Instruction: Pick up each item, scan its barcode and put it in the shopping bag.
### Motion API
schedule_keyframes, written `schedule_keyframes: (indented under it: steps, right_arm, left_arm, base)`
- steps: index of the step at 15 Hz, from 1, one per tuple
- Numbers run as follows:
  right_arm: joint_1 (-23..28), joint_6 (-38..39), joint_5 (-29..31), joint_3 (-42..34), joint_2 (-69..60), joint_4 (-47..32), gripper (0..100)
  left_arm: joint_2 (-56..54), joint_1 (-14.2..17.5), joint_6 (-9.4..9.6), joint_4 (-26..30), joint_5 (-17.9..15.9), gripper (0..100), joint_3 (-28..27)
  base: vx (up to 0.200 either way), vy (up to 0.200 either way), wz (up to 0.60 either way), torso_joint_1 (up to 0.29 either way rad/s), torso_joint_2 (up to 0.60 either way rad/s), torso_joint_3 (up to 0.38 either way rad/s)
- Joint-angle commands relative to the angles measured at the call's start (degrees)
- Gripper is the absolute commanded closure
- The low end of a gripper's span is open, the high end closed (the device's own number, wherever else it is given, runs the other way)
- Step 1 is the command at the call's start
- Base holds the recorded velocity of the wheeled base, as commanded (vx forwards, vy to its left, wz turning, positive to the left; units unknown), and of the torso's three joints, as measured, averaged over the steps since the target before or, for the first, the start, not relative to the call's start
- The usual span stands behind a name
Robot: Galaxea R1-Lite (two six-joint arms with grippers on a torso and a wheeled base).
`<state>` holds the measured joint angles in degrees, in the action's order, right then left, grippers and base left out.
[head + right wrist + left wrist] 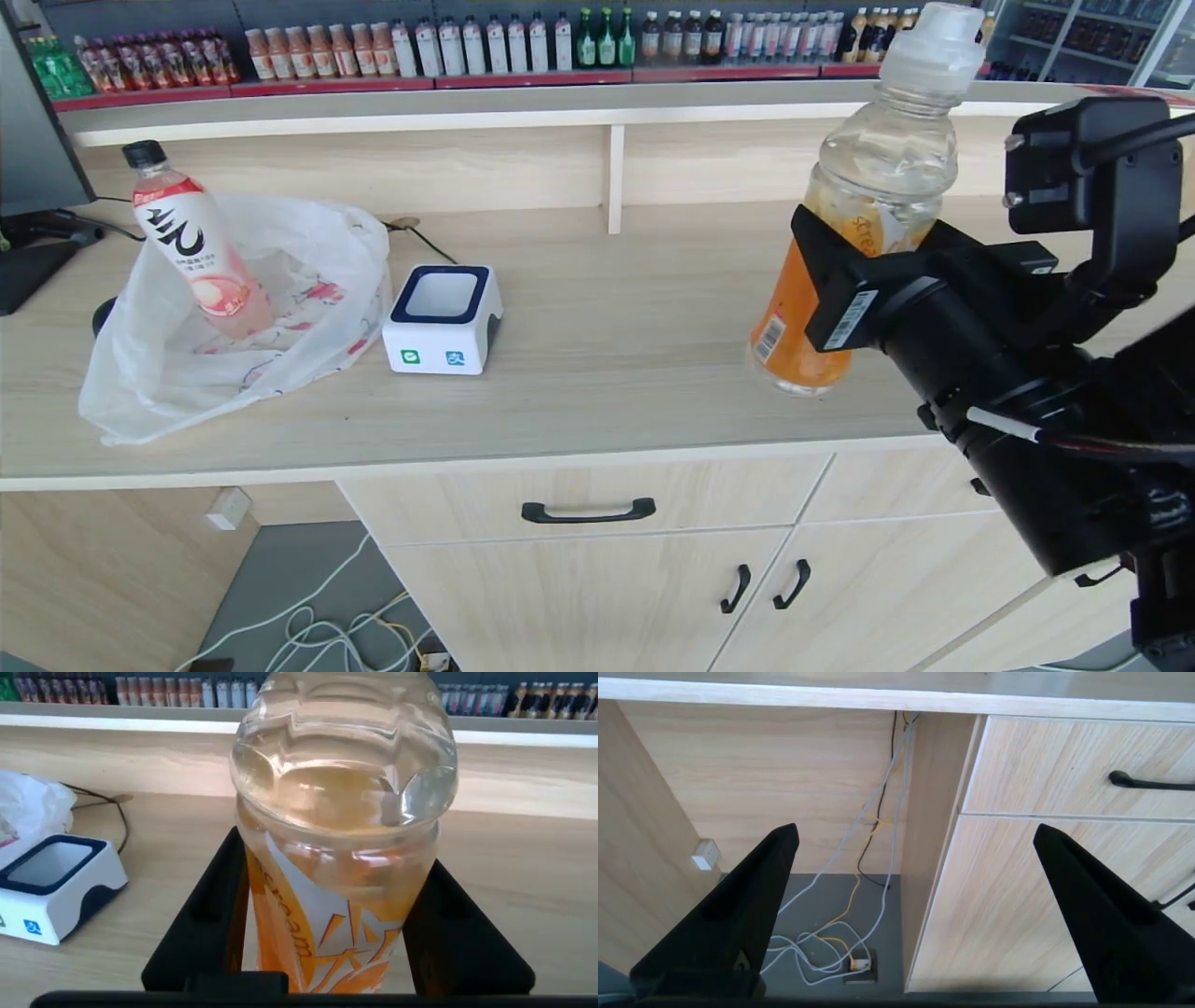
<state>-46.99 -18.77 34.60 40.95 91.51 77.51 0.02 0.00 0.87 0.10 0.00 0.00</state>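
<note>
My right gripper (854, 271) is shut on an orange-labelled drink bottle (864, 205) with a white cap, held upright just above the counter at the right; its barcode faces the front. In the right wrist view the bottle (341, 831) sits between the black fingers (210, 919). The white scanner (442, 319) with a dark blue rim stands mid-counter, also seen as the scanner (51, 885). A white plastic shopping bag (177, 345) lies at the left with a pink bottle (196, 243) standing tilted in it. My left gripper (920, 924) is open, low in front of the cabinet below the counter.
A monitor base (33, 252) and cables sit at the counter's far left. Shelves of bottles (523, 42) line the back wall. Drawers and doors with black handles (588, 511) lie below the counter; loose cables (845, 943) are on the floor.
</note>
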Motion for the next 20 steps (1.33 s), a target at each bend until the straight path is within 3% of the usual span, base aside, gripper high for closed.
schedule_keyframes:
  steps: [1,10,20]
  right_arm:
    - [0.3,-0.5,0.2,0.7,2.1,0.8,100]
    - [1.7,-0.6,0.3,4.5,3.1,2.8,100]
    - [4.6,-0.6,0.0,6.8,3.7,2.8,100]
  left_arm:
    - [0.0,0.1,-0.07,0.0,0.0,0,0.0]
    - [0.0,0.1,-0.43,0.0,0.0,0,0.0]
    - [0.0,0.1,-0.60,-0.1,0.0,0,0.0]
  base:
    - [0.000,0.000,0.00,0.000,0.00,0.000]
    - [0.000,0.000,0.00,0.000,0.00,0.000]
    - [0.000,0.200,0.00,0.008,0.00,0.001]
